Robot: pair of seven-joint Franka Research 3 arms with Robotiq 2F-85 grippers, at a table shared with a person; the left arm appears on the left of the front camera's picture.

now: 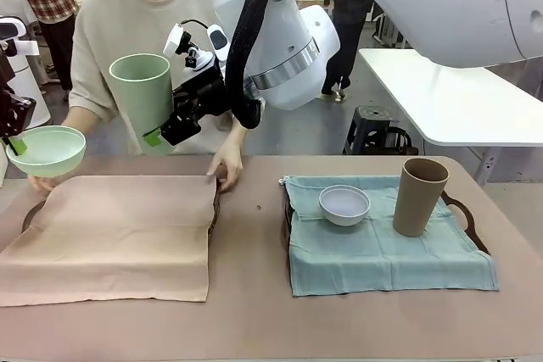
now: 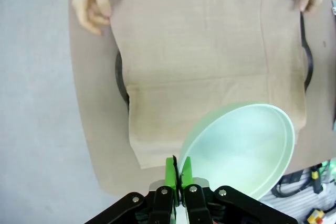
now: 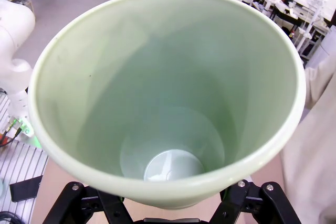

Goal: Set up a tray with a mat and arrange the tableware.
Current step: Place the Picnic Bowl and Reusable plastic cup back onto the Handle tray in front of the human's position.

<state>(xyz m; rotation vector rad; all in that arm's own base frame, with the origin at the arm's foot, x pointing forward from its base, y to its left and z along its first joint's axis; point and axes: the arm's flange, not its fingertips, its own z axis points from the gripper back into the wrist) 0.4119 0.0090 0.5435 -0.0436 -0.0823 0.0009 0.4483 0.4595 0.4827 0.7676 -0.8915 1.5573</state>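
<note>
Nearest to the front camera lies the brown worktop [image 1: 254, 311], and on it two cloths over two dark trays. At the left side a tan mat [image 1: 110, 239] covers the left tray [image 1: 30, 214]; its near edge hangs past the tray onto the worktop. A person at the far side holds the mat at its far corners: one hand [image 1: 227, 163] presses at the far right corner, the other hand [image 2: 90, 4] is at the opposite corner, as the left wrist view shows.

At the right side a pale green mat [image 1: 382, 247] lies on the right tray [image 1: 462, 214]. On this mat stands the pale bluish-white bowl [image 1: 344, 204], and just beside it, to the right, the tan-brown tumbler [image 1: 418, 197] stands upright.

The left gripper [image 2: 177, 174] is at the left edge of the front view, above the worktop. Its fingers are clenched on the rim of the mint green bowl [image 1: 46, 150], with the green pads pressed together on the rim. The bowl is in the air, above the left end of the tan mat, and its opening is tilted a little.

The right arm reaches across the middle to the left half. The right gripper [image 1: 161, 129] holds the mint green tumbler [image 1: 142, 91] at its lower part, with the fingers grasping it from both sides. The tumbler is upright, open end up, in the air over the far edge of the tan mat, in front of the person's chest. Inside, it is empty.
</note>
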